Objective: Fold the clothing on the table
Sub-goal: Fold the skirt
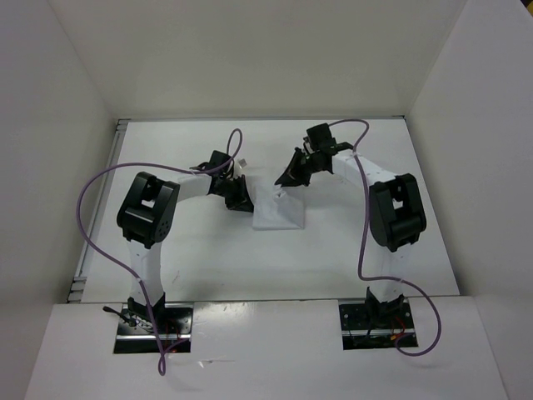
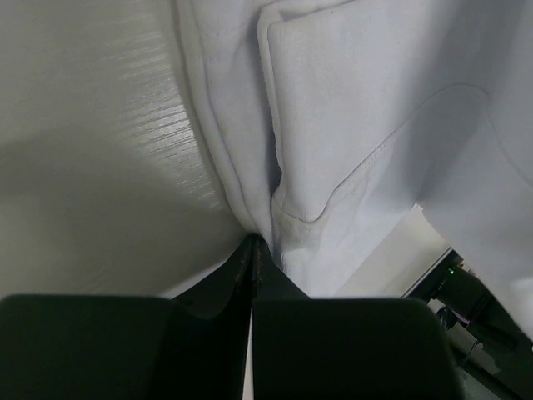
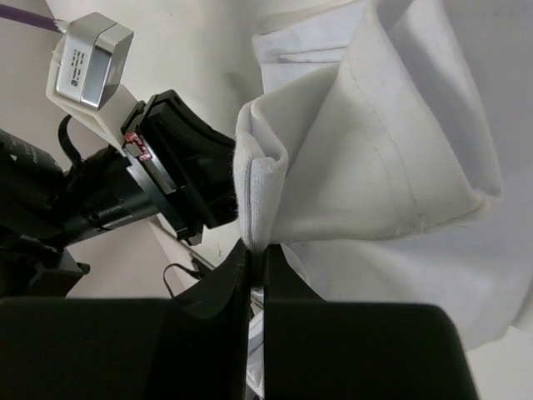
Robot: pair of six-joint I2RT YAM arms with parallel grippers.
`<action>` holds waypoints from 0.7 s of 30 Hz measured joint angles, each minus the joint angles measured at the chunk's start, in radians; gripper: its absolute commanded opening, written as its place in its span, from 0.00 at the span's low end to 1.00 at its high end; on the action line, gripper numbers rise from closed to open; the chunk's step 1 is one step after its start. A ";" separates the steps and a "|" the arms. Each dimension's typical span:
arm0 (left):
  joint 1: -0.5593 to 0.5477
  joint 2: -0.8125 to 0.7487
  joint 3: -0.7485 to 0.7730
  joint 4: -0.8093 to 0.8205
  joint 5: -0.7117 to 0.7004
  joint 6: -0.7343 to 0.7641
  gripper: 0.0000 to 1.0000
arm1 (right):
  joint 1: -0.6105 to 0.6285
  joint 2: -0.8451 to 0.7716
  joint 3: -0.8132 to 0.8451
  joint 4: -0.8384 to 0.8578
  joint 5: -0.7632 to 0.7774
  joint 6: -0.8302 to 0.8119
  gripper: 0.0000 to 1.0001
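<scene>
Left black two-finger gripper (image 2: 254,243): clamps tight on a bunched seam of the small plain white thin fabric garment (image 2: 358,117); shows a stitched pocket-like patch, rest cut off by the frame. Lies about midway across the large flat matte white tabletop (image 1: 208,250), between both arms; outline hard to make out from above, white on white. Right black gripper (image 3: 254,248): pinches a raised folded edge of the same cloth, jaws pressed together on it.
</scene>
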 measured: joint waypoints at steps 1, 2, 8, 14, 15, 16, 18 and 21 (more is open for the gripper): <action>0.000 0.000 0.000 0.000 0.000 -0.002 0.01 | 0.009 0.010 0.005 0.001 0.000 0.000 0.00; 0.000 0.000 0.000 0.000 0.000 -0.005 0.01 | 0.016 0.021 0.009 0.003 0.000 0.000 0.00; 0.000 0.000 -0.002 -0.001 0.000 -0.013 0.01 | 0.064 0.076 0.042 0.006 0.000 0.000 0.00; 0.000 0.000 -0.006 0.001 0.003 -0.014 0.01 | 0.103 0.108 0.055 0.009 0.000 0.000 0.01; 0.000 0.000 -0.006 0.001 0.004 -0.014 0.01 | 0.105 0.113 0.056 0.009 0.001 0.000 0.01; 0.000 0.000 -0.006 0.001 0.004 -0.014 0.01 | 0.108 0.117 0.058 0.009 0.001 0.000 0.02; 0.000 0.000 -0.006 0.001 0.004 -0.014 0.01 | 0.111 0.125 0.060 0.010 0.001 0.000 0.02; 0.000 0.000 -0.006 0.001 0.004 -0.015 0.01 | 0.115 0.136 0.067 0.010 0.000 0.000 0.02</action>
